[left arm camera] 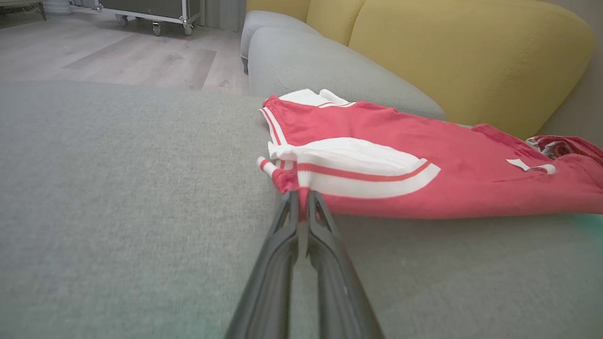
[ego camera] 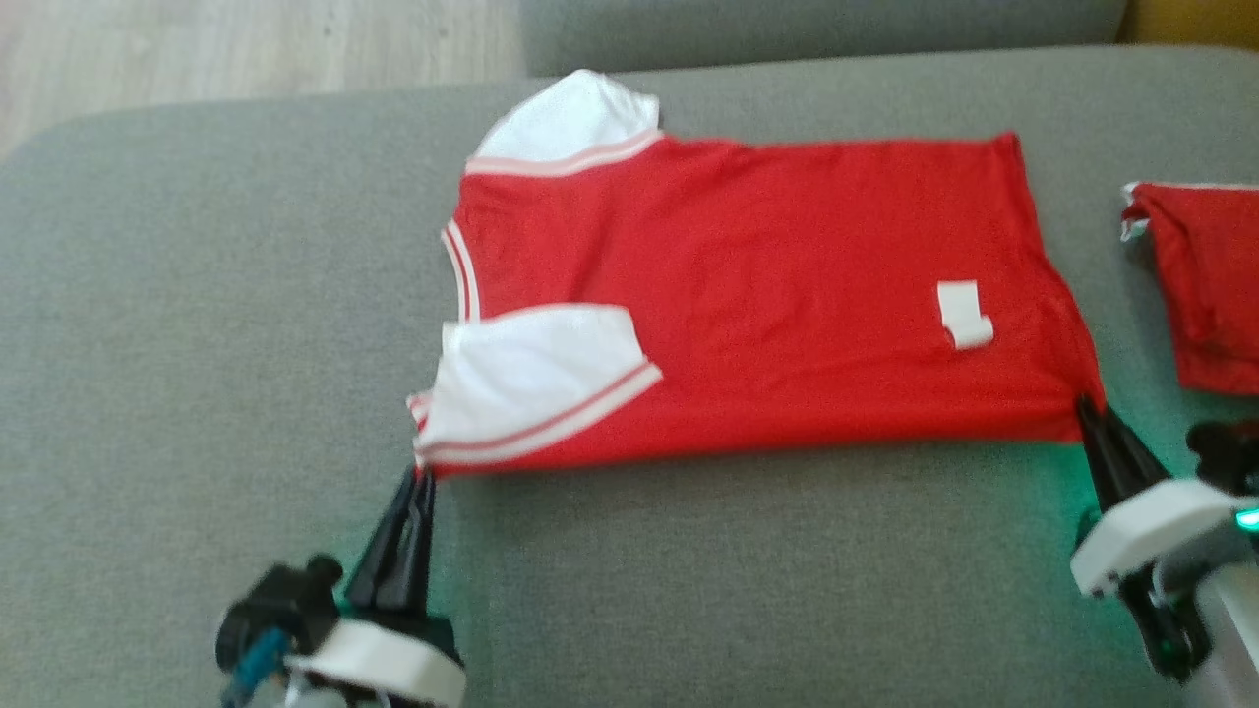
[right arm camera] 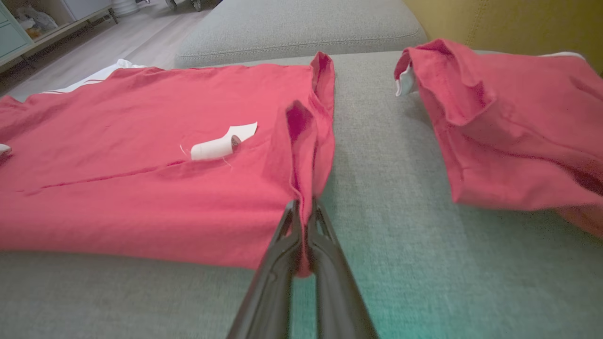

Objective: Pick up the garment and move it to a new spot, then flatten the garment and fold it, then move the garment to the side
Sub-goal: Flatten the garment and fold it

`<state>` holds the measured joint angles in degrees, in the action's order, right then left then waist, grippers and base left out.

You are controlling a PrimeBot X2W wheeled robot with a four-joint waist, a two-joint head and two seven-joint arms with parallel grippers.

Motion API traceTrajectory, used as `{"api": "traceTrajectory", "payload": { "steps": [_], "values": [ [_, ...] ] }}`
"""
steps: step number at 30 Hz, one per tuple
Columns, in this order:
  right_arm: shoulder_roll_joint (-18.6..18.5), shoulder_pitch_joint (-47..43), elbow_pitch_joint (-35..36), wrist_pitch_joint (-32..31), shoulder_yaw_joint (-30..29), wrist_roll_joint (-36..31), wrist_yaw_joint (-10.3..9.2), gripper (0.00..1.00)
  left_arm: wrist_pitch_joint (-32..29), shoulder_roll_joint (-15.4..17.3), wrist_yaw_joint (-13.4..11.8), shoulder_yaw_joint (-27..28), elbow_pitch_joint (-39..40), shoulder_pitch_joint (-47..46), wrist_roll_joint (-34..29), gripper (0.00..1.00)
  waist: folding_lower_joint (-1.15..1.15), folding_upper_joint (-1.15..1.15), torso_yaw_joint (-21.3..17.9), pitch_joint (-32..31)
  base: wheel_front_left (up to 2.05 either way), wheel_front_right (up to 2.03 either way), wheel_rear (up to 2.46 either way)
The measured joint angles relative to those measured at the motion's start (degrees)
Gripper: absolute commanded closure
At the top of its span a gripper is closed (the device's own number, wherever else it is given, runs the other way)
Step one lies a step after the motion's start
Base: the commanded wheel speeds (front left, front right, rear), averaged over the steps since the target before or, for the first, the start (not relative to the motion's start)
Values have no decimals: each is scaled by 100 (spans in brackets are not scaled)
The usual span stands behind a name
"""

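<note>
Red shirt (ego camera: 767, 295) lies flat on the grey sofa seat (ego camera: 197, 344). Left gripper (ego camera: 423, 479) pinches its sleeve-end corner; right gripper (ego camera: 1086, 408) pinches its hem corner. Another red garment (ego camera: 1210, 285) lies near the hem.

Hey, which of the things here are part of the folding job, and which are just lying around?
In the job:
red shirt
left gripper, shut on its sleeve corner
right gripper, shut on its hem corner
grey sofa seat under it

Lying about:
second red garment, apart from the shirt
yellow cushion
wheeled cart
</note>
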<state>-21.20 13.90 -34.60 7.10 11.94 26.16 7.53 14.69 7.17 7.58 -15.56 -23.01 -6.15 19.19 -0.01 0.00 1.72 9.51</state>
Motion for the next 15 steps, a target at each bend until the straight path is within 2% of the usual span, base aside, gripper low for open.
{"api": "traceTrajectory", "payload": {
  "steps": [6, 15],
  "values": [
    [-142, -798, 490, -180, -159, -2, 0, 100, -25, 16, 0, -157, 301, 754, 1, 100, 0, 0, 101, -360, 0, 0, 0],
    [-68, -1506, 1079, -764, -524, -234, 0, 100, -263, 34, -59, -321, 624, 1468, 152, 100, 0, 0, 116, -488, 0, 0, 0]
  ]
}}
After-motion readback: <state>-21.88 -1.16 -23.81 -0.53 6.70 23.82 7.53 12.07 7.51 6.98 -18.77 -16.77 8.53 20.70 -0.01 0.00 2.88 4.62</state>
